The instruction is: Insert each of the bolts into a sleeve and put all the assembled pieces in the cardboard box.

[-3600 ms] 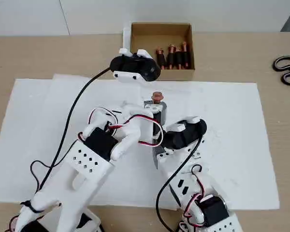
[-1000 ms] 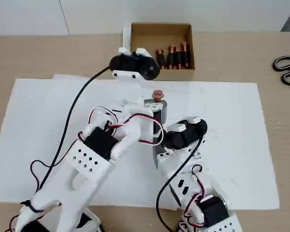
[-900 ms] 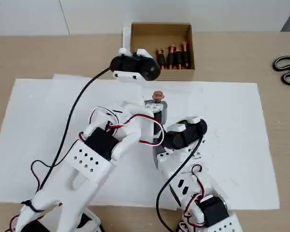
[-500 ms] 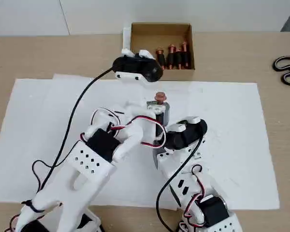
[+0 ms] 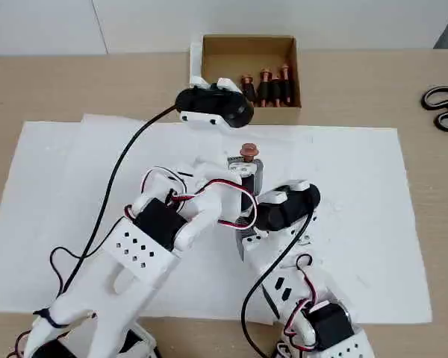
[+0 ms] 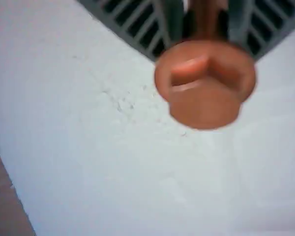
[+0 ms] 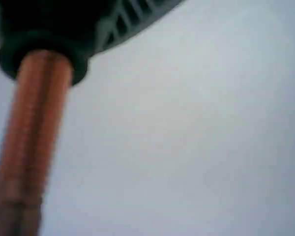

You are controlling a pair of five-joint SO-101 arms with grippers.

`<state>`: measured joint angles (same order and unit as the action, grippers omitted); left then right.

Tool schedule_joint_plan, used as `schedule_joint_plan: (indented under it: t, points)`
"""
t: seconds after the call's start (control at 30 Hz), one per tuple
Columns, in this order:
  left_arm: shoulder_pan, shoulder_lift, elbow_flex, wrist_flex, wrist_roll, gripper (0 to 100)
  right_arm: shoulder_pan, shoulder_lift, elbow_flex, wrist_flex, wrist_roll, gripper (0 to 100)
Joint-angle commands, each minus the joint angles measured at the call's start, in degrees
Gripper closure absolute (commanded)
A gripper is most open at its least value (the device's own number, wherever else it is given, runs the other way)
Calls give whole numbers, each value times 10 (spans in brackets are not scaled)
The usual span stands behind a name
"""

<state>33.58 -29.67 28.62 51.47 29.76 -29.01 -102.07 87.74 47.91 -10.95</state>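
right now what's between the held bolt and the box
In the high view, just bare paper; an arm's black camera overlaps the box's near corner.

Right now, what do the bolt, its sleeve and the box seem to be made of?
The bolt is copper-coloured, with a soft sheen on the head and fine ridges on the shank; likely metal, though coloured plastic is possible. The sleeve is black and matt, perhaps plastic or rubber; I cannot tell which. The cardboard box is plain brown cardboard with a dull surface.
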Motion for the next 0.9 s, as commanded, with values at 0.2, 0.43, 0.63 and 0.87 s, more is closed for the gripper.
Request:
schedule_joint_plan:
  t: [0.2,0.43,0.63,0.87]
  points:
    - [3,-18,-3,13,-7,994,2,-3,-4,-12,-5,995]
    - [14,-18,18,13,-37,994,3,-3,-4,-12,-5,995]
    - [31,-18,24,13,-58,994,4,-3,-4,-11,-5,995]
    - [29,-18,24,32,-59,994,4,-3,-4,-11,-5,995]
